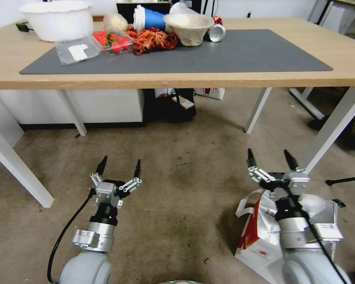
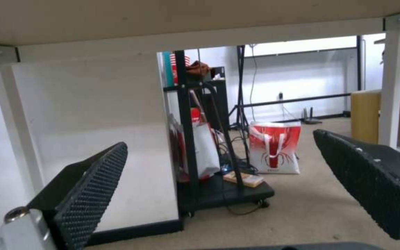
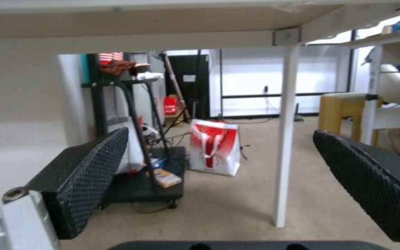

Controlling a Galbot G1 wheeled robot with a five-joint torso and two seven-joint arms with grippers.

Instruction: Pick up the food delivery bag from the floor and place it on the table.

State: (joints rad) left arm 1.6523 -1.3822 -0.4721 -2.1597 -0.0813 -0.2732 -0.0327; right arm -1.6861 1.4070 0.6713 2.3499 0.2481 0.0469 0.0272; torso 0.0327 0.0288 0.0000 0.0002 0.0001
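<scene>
The food delivery bag [image 1: 256, 236] stands on the floor [image 1: 177, 189] at the lower right, white with a red side panel, foil lining and white strap handles. My right arm passes over it, and my right gripper [image 1: 269, 156] is open just beyond the bag, above the carpet, with nothing between its fingers. My left gripper [image 1: 120, 163] is also open and empty, low over the carpet to the left, well apart from the bag. The table [image 1: 264, 81] with its dark grey mat [image 1: 244, 51] stands straight ahead. Both wrist views look under the table between open fingers [image 2: 93, 187] [image 3: 89, 166].
On the mat's far left side lie a white bowl [image 1: 57, 19], a strawberry box [image 1: 112, 41], red crayfish [image 1: 154, 39], a blue cup [image 1: 148, 17] and a paper bowl [image 1: 189, 27]. White table legs [image 1: 258, 110] [image 1: 335, 126] stand ahead. A black cart [image 2: 218, 187] and another red-white bag [image 2: 275, 146] sit behind the table.
</scene>
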